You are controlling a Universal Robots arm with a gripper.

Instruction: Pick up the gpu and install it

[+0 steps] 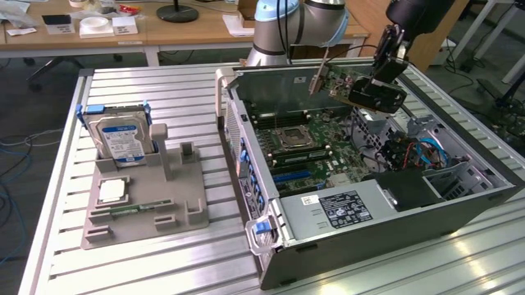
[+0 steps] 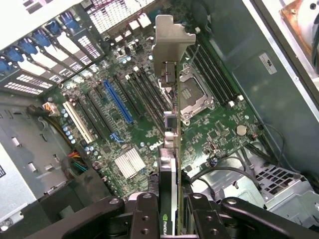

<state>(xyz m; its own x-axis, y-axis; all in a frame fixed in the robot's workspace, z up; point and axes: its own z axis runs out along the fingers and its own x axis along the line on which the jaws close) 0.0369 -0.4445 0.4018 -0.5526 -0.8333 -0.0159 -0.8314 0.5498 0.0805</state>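
Hard drive (image 1: 122, 138) stands upright in the grey parts holder (image 1: 176, 206) on the exterior view's left. Mid-frame is the open PC case (image 1: 369, 246), motherboard (image 1: 308, 153) showing. Upper right of that frame, the gripper (image 1: 382, 83) has the gpu (image 1: 353, 86) up in the air over the case, fingers (image 2: 145, 211) partway closed and pinching the card on both faces. Long axis runs roughly left-to-right, with the silver bracket (image 1: 315, 77) on the left end. Wrist view has it edge-on above the motherboard, bracket at the far end from the fingers.
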